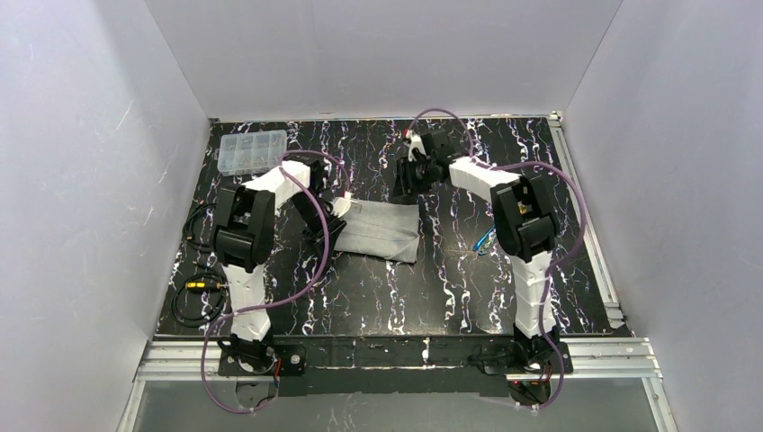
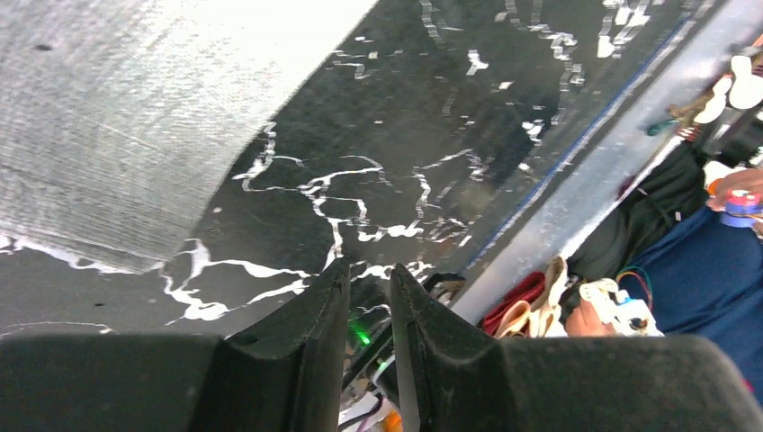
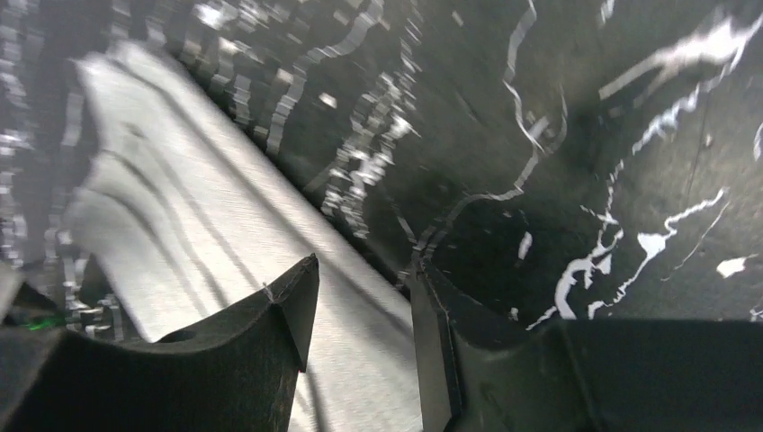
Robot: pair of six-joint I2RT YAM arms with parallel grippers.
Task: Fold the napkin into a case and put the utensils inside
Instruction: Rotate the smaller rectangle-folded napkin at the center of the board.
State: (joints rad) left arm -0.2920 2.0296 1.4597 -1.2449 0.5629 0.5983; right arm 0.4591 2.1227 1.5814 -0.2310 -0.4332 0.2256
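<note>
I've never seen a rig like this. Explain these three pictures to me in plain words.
These are two robot arms bolted side by side at the near edge: the left arm and the right arm. The wide picture looks down from above and behind them. The other two come from a camera on each wrist, looking past that arm's black fingers. On the black marbled table lie a folded grey napkin, slim utensils beside the right arm, and a clear plastic box at the far left. The left fingers are slightly apart and the right fingers wider. Neither holds anything.
</note>
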